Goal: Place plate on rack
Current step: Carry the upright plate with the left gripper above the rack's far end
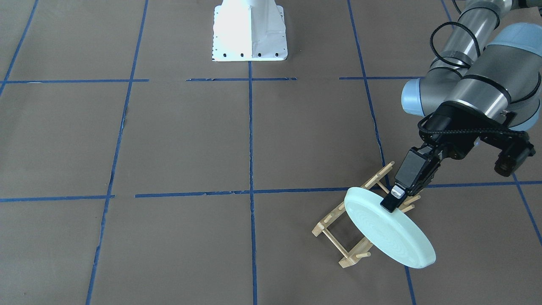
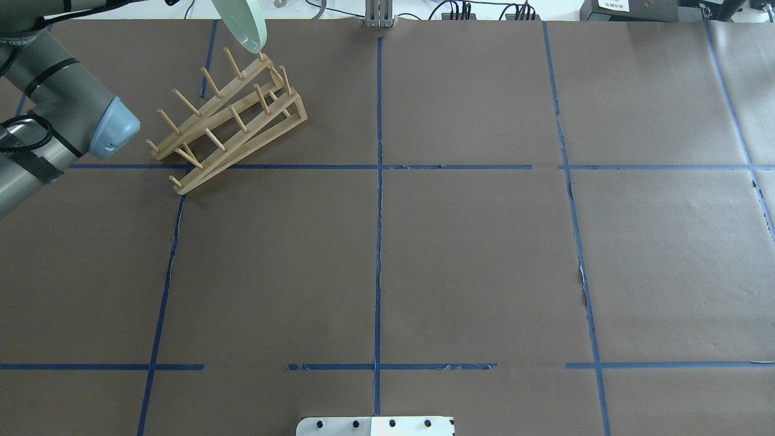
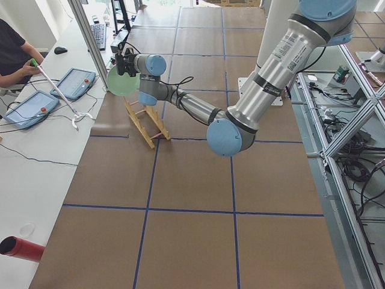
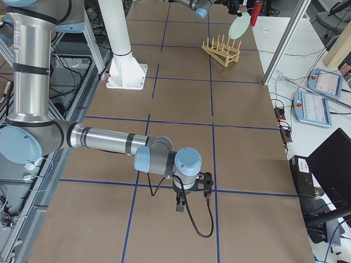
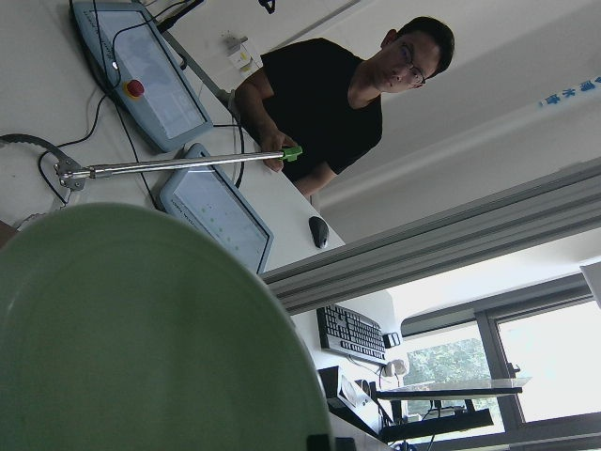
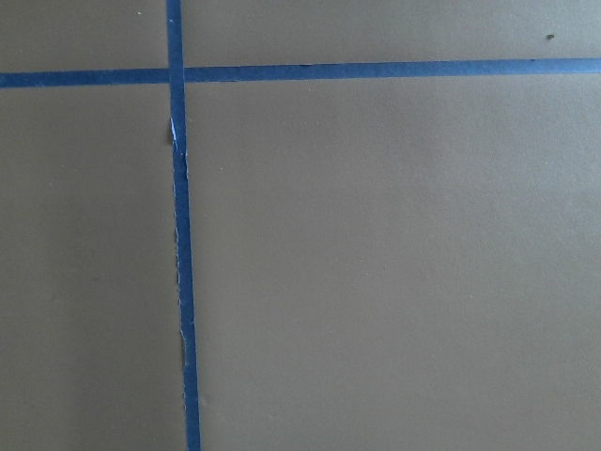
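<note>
The plate [image 1: 389,231] hangs tilted edge-down over the rack [image 1: 348,259] for slotting, left gripper [image 1: 391,202] clamped on its rim; right gripper's [image 4: 180,206] jaws unreadable.

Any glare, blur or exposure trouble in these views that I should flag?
Front-facing view: the white robot base is blown out. Left wrist view: the plate sits close, soft and dark, and the window is washed out. Overhead view: evenly lit and sharp.
</note>
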Available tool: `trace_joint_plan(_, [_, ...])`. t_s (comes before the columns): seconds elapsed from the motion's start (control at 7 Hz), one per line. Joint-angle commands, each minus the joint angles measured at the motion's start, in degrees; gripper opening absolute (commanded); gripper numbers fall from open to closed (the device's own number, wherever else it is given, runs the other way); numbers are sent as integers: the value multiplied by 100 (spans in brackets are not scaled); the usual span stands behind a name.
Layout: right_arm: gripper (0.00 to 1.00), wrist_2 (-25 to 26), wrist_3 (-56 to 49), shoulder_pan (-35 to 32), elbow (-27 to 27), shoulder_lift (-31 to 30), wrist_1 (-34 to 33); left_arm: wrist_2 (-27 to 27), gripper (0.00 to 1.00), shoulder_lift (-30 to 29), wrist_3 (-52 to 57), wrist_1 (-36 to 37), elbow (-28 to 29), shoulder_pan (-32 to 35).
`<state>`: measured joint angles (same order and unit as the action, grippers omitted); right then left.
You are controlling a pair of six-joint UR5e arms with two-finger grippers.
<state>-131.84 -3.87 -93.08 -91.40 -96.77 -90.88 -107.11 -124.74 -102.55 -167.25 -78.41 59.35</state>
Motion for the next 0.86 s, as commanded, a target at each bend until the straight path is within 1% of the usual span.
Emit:
trace_joint_plan(0.0, [100, 0, 0, 0, -1, 0, 0, 6, 0, 29, 7, -10, 27, -161])
trace_joint_plan(0.14, [100, 0, 0, 0, 8, 0, 0, 6, 0, 29, 16, -10, 123, -300])
trace_joint_plan(0.43, [100, 0, 0, 0, 8, 0, 0, 6, 0, 108, 24, -18, 133, -337])
trace_joint_plan(0.71, [100, 0, 0, 0, -1, 0, 0, 6, 0, 117, 165, -27, 264, -398])
